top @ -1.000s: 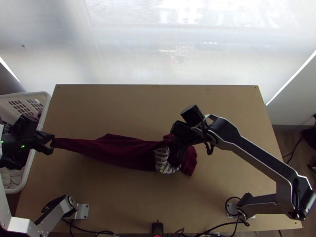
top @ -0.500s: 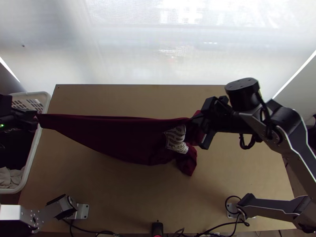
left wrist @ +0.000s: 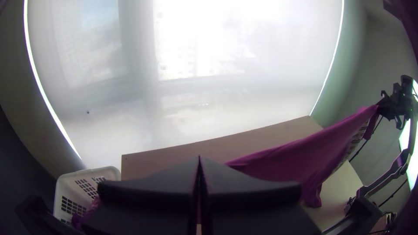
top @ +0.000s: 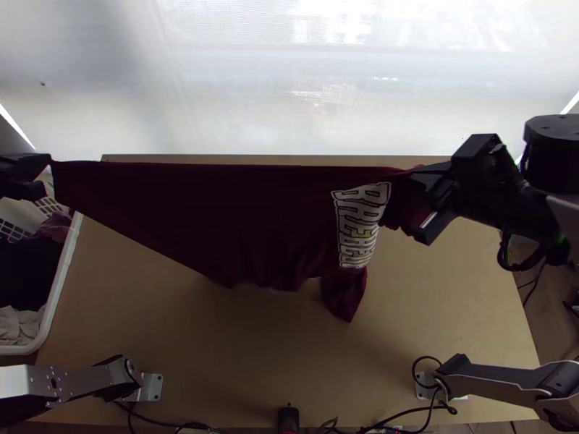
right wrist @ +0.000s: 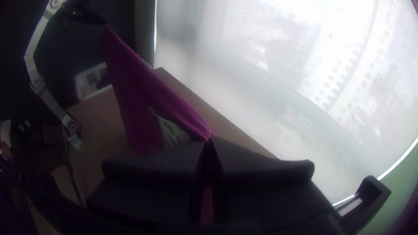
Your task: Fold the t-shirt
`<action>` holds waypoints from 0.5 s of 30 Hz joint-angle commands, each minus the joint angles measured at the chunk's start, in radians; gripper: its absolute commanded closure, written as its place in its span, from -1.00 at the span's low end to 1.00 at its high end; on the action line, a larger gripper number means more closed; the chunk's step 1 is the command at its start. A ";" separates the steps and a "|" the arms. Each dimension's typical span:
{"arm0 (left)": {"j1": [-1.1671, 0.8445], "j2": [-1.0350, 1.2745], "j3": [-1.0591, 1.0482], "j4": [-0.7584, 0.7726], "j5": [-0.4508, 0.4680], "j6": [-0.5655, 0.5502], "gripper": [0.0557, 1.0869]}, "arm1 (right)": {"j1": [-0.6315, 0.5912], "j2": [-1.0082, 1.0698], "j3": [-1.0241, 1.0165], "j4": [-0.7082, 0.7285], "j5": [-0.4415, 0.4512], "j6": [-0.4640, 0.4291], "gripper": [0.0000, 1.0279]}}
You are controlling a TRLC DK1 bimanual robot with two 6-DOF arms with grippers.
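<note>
The dark red t-shirt [top: 239,217] hangs stretched between the two grippers, its top edge nearly straight and its lower part sagging over the table, with white lettering at its right. At far left my left gripper [top: 49,177] is shut on one corner. My right gripper [top: 438,192], at the upper right, is shut on the other end, where some cloth bunches. In the left wrist view, the left gripper [left wrist: 199,163] has its fingers pressed together, the shirt [left wrist: 305,152] stretching off to the other arm. Cloth enters the right gripper [right wrist: 210,141] in the right wrist view.
A white laundry basket [top: 61,289] with other cloth in it stands against the table's left edge. The wooden table [top: 253,362] lies below the shirt. A small black device [top: 288,419] sits at the near edge, among cables. A pale blind hangs behind the table.
Both grippers have moved up the picture and apart, the left one leftward and the right one rightward. The shirt has been drawn out wider, and its lettering has opened out.
</note>
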 commanded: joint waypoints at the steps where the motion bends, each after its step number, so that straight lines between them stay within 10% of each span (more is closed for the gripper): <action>1: -0.039 -0.019 0.108 0.008 0.015 -0.018 0.93 | -0.042 0.010 0.113 -0.081 0.002 0.038 0.95; 15: -0.116 -0.164 0.121 0.018 0.015 -0.090 0.93 | -0.128 -0.078 0.052 -0.140 0.007 0.032 0.95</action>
